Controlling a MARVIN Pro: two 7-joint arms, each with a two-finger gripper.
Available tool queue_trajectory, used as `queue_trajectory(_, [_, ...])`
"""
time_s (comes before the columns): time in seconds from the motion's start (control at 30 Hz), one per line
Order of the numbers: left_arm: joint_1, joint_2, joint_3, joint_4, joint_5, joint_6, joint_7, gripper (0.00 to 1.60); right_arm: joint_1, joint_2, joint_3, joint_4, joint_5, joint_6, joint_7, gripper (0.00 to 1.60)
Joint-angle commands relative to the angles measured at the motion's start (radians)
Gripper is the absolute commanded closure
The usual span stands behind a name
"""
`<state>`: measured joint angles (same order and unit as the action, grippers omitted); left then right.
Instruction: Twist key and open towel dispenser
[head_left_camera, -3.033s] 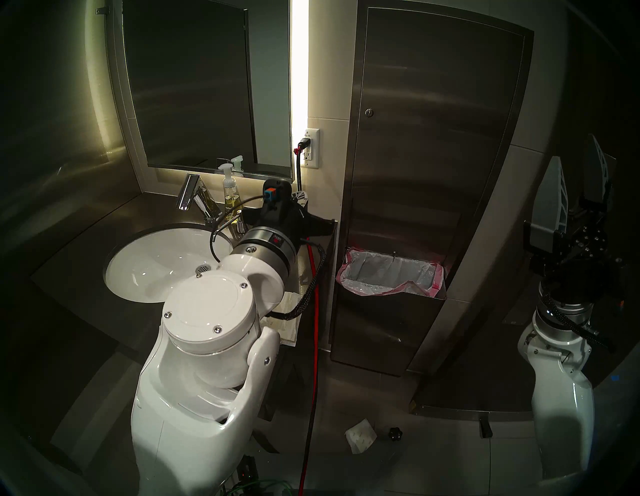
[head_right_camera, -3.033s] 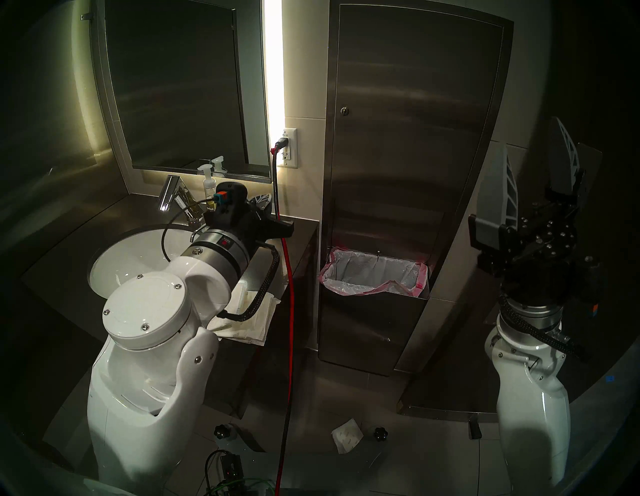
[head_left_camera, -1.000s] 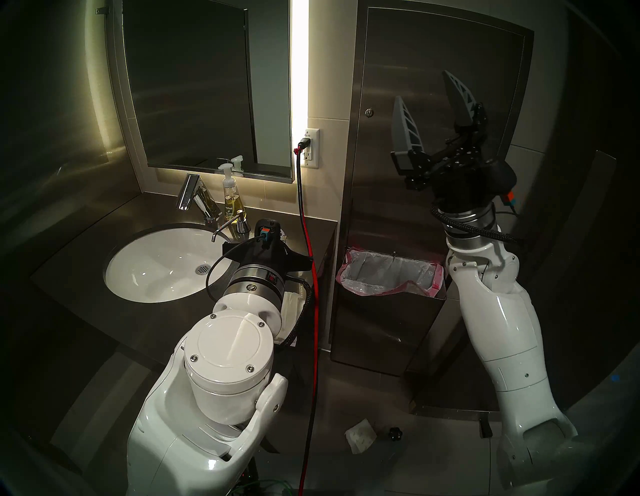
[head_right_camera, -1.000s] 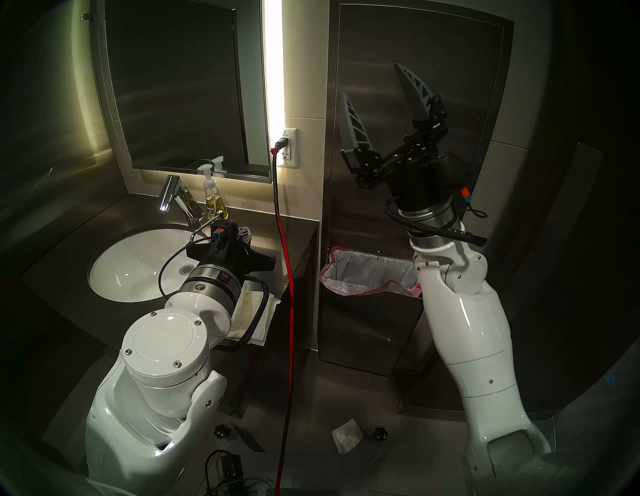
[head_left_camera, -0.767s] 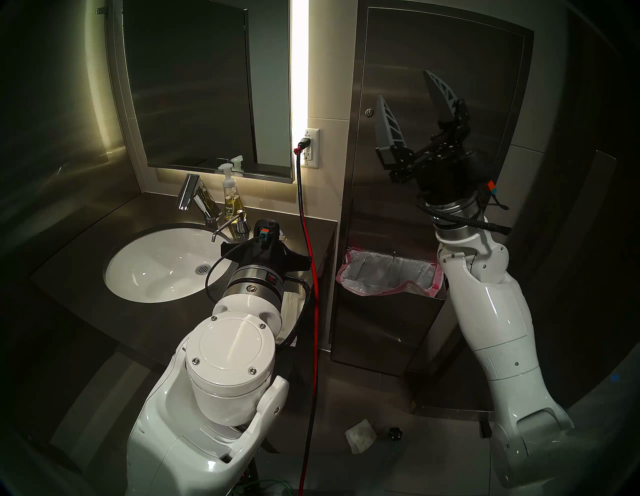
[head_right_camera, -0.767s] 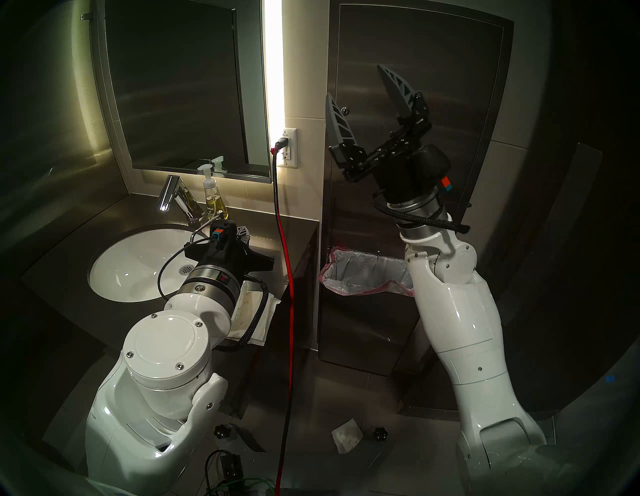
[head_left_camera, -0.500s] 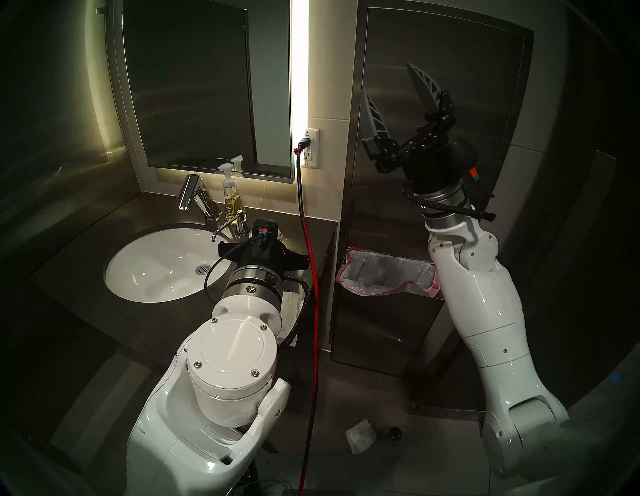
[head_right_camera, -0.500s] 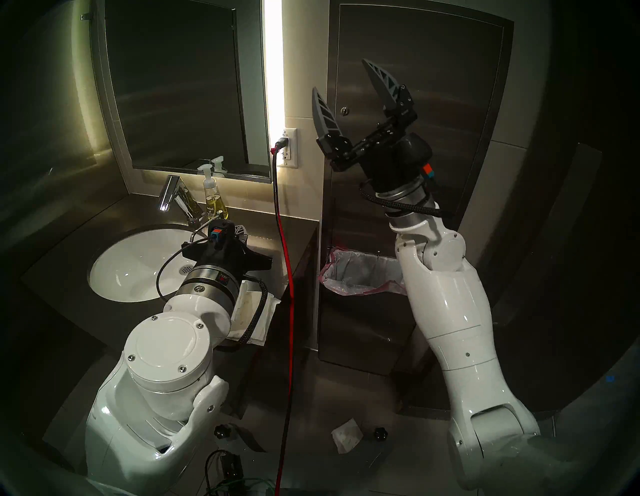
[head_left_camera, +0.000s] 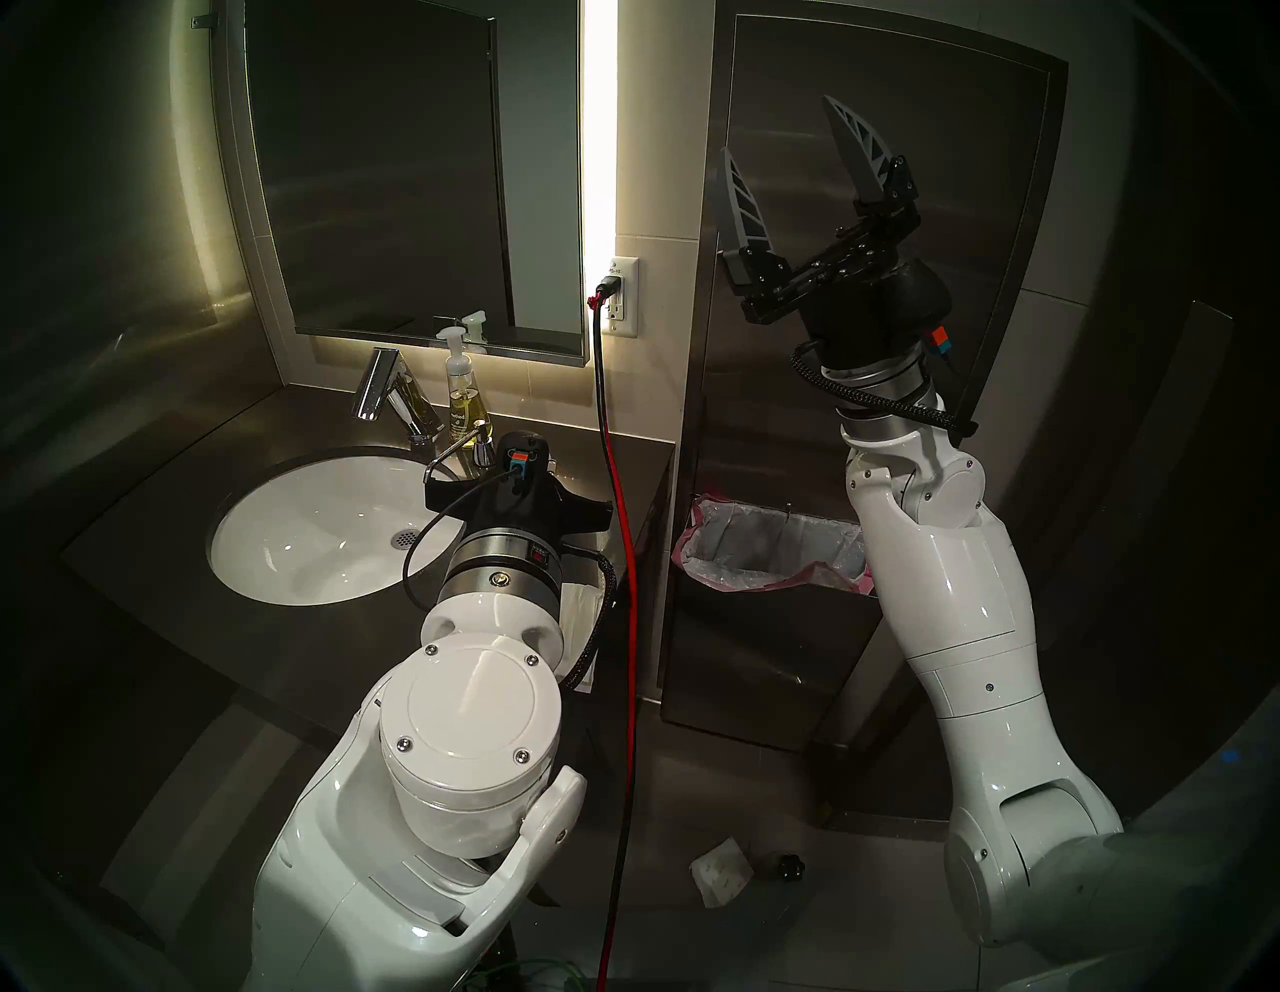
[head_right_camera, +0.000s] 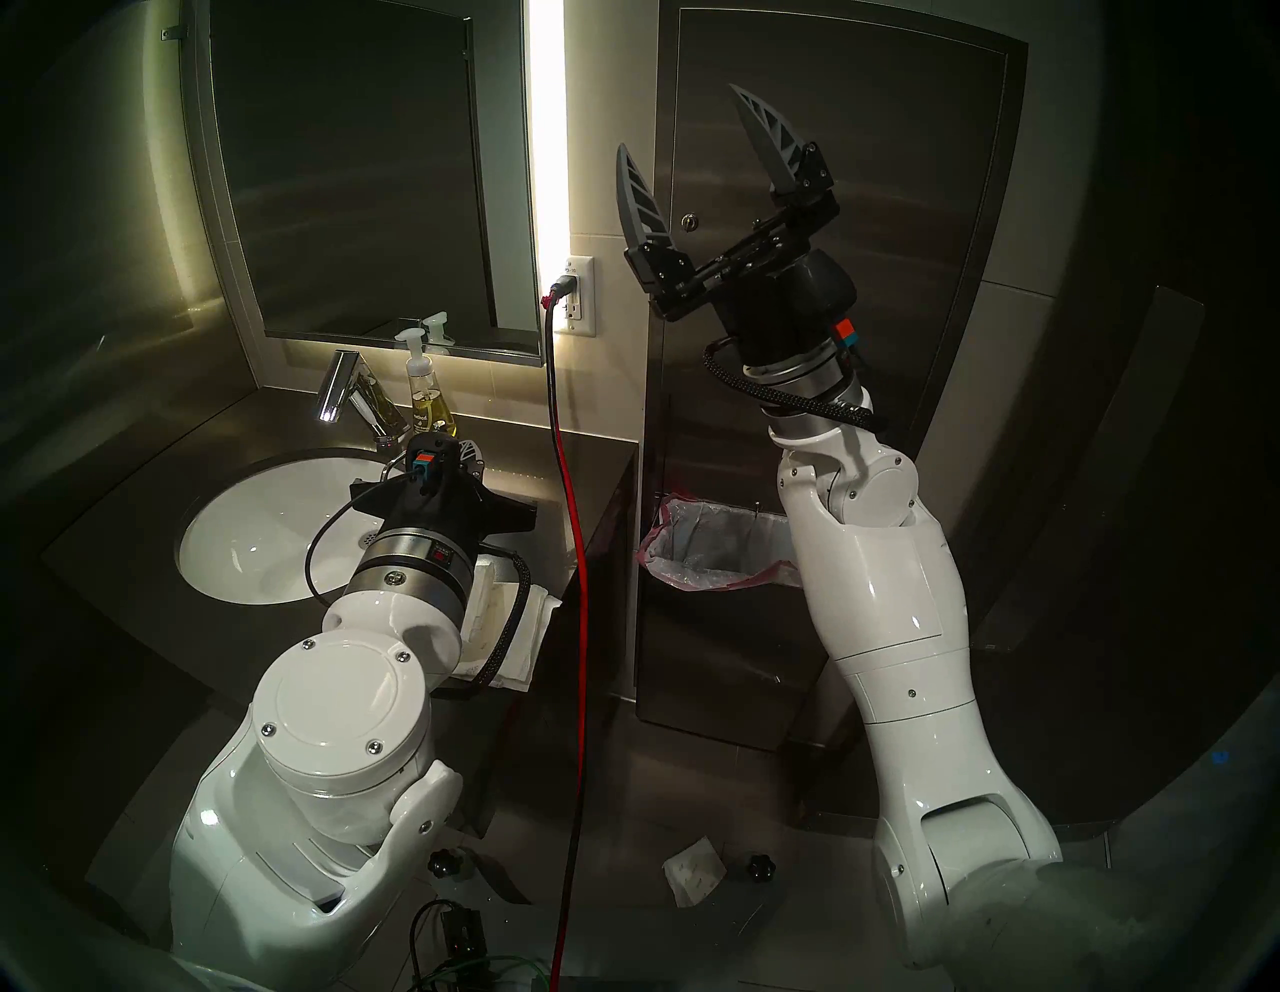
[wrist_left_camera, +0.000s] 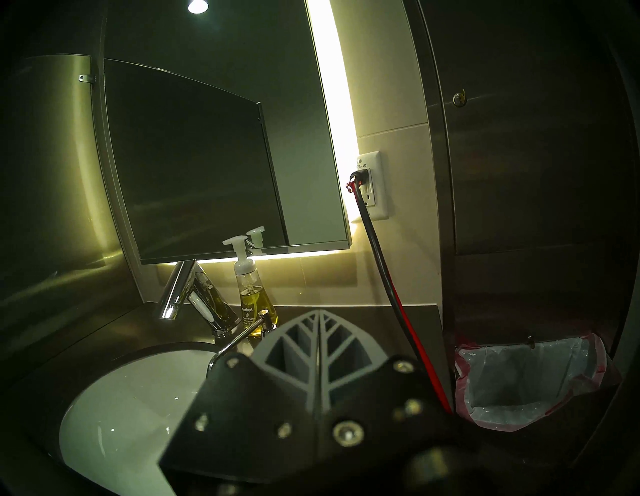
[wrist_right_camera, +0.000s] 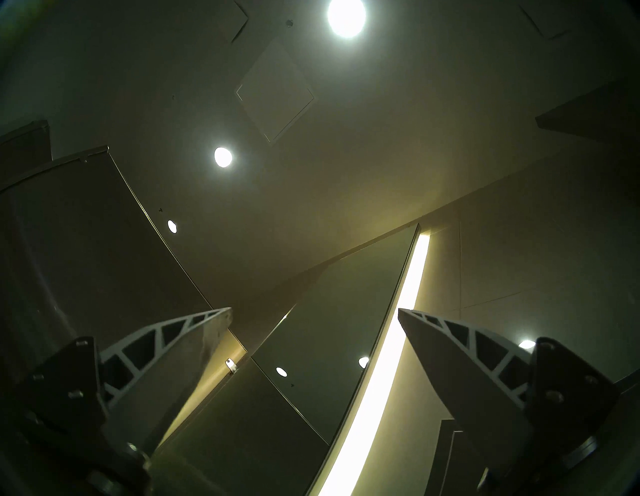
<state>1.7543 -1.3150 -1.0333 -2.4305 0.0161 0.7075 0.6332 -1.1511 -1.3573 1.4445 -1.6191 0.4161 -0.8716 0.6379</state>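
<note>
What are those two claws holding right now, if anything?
Nothing. The right gripper is open in front of the towel dispenser, near its key. The left gripper is shut, empty.

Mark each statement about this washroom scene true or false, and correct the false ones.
1. The right pincer is open. True.
2. The right pincer grips the key. False: it holds nothing, and the key shows untouched between its fingers.
3. The dispenser door is shut. True.
4. The left pincer is open over the sink. False: its fingers are pressed together.
5. The bin bag has a pink edge. True.
</note>
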Motion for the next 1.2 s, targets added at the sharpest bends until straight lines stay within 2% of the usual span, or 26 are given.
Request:
queue_trajectory(0.0, [-0.018,0.008,0.004,-0.013,-0.006,-0.02,0.034,1.39,0.042,-0.021,0.019,0.039,-0.043,-0.009,-0.02,0.0])
queue_trajectory(0.53, [-0.032,0.033,0.028,-0.013,-0.029,-0.046,0.111,1.39,0.144,-0.088,0.024,0.148,-0.146,0.021,-0.072,0.0])
queue_trajectory(1.17, [-0.05,0.061,0.053,-0.013,-0.082,-0.076,0.198,1.39,0.194,-0.142,0.024,0.214,-0.279,0.076,-0.137,0.0])
